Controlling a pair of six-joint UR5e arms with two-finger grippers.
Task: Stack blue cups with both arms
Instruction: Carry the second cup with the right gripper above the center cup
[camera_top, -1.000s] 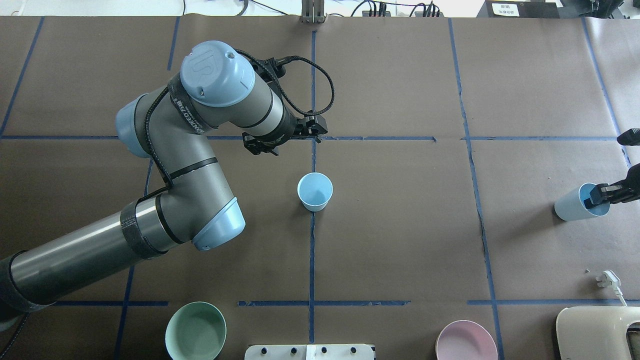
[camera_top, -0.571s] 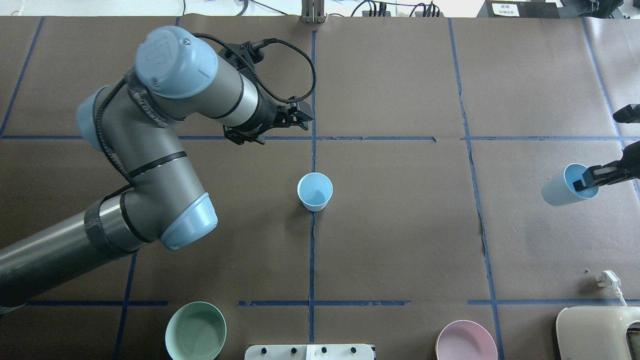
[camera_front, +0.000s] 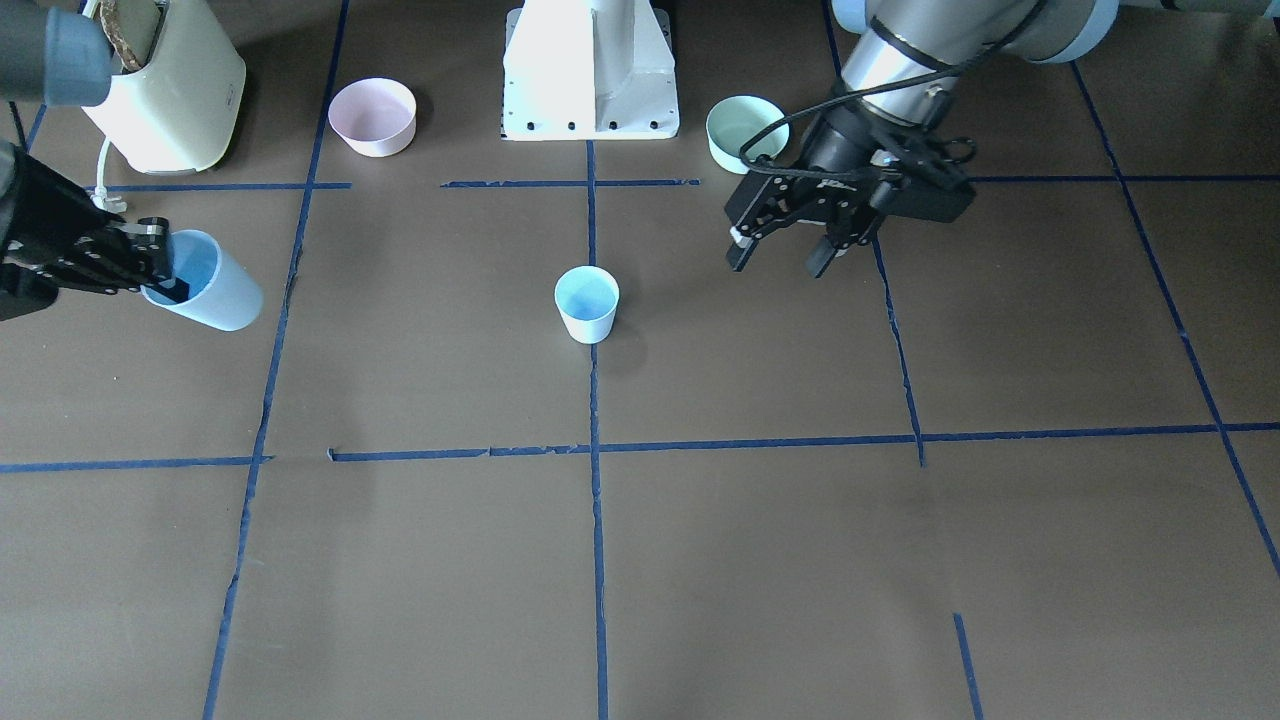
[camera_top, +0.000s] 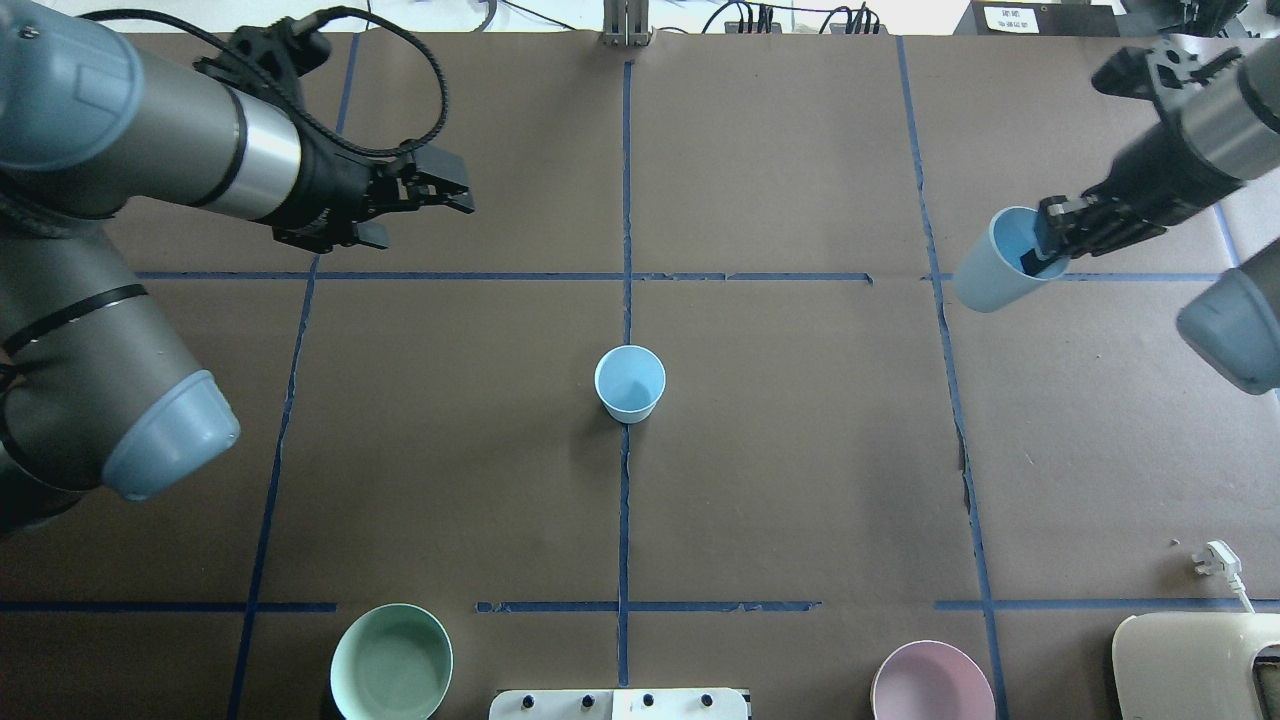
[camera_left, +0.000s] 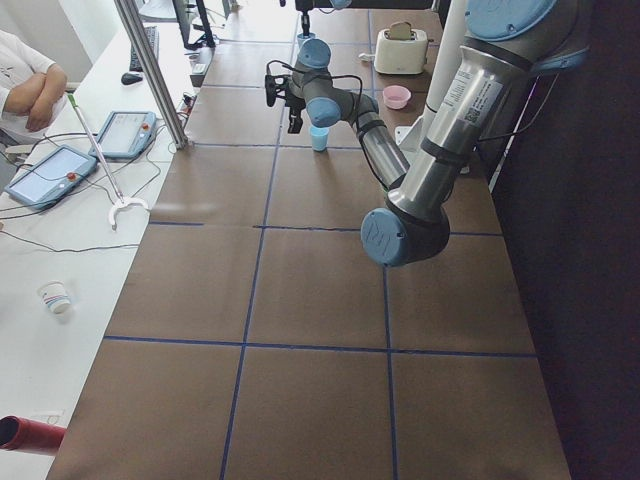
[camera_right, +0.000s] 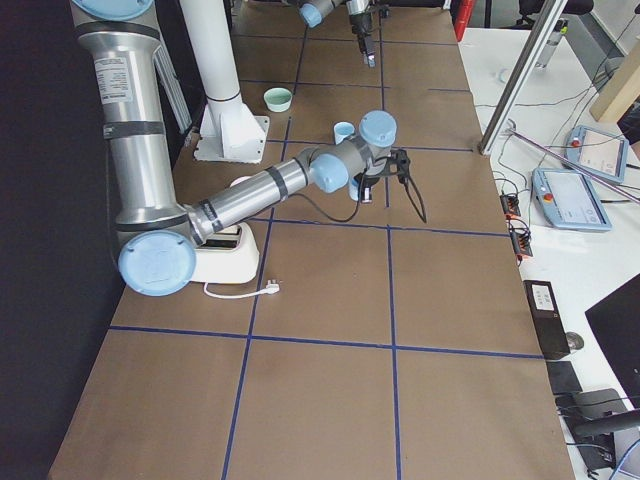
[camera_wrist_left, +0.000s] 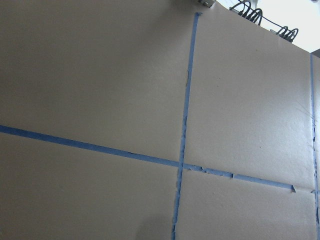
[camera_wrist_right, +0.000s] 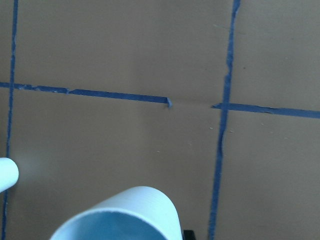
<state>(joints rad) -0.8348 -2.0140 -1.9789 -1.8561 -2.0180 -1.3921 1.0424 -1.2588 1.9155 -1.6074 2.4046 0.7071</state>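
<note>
Your right tool (camera_top: 1040, 262) pinches the tilted blue cup (camera_top: 985, 278) by one wall, 2 o'clock from the standing blue cup (camera_top: 630, 383); it could swivel. Left tool (camera_top: 455, 195) gapes, empty.

On the brown table (camera_top: 800, 450) gridded with blue tape (camera_top: 623, 200), a green bowl (camera_top: 391, 662) sits at the overhead view's lower left, a pink bowl (camera_top: 932, 682) lower right, and a toaster (camera_top: 1195, 665) in the bottom right corner, a white plug (camera_top: 1218, 557) just above it.

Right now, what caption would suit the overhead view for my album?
Right end effector grips a tilted blue cup; a second blue cup stands upright mid-table; left end effector hangs open, empty.
</note>
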